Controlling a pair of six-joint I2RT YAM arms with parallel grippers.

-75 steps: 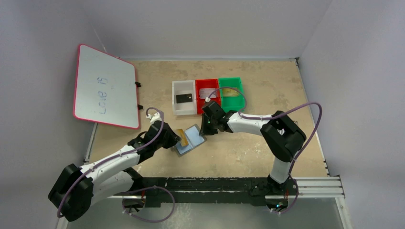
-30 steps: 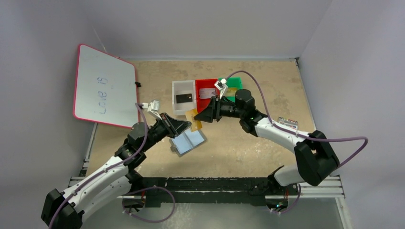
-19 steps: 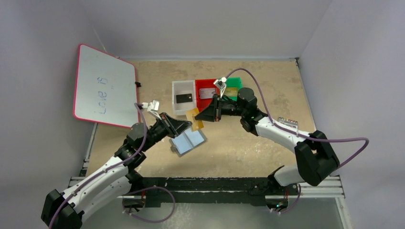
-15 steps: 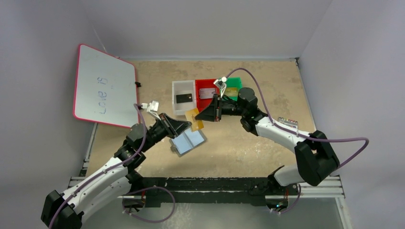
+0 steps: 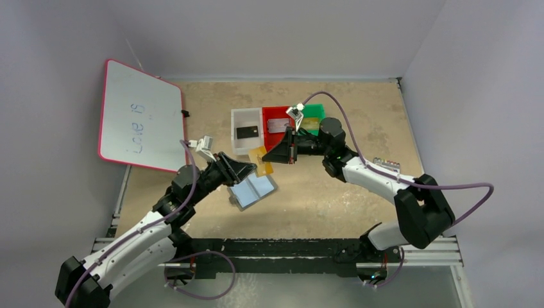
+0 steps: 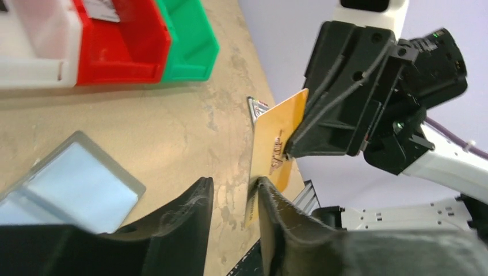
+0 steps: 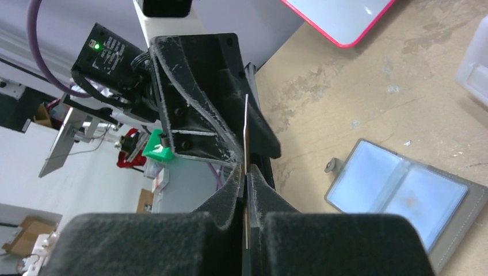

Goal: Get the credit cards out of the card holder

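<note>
gold card [image 6: 275,146] clamped in the closed right end effector [image 7: 246,184]; only the left wrist view shows the left end effector [image 6: 235,198] parted at its other end.

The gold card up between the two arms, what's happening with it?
It looks like a handover. The right gripper is pinched shut on one end of the gold card, held above the table, while the left gripper is open with the card's other end between its fingers. The card holder lies open below. A black card sits in the white tray.
</note>
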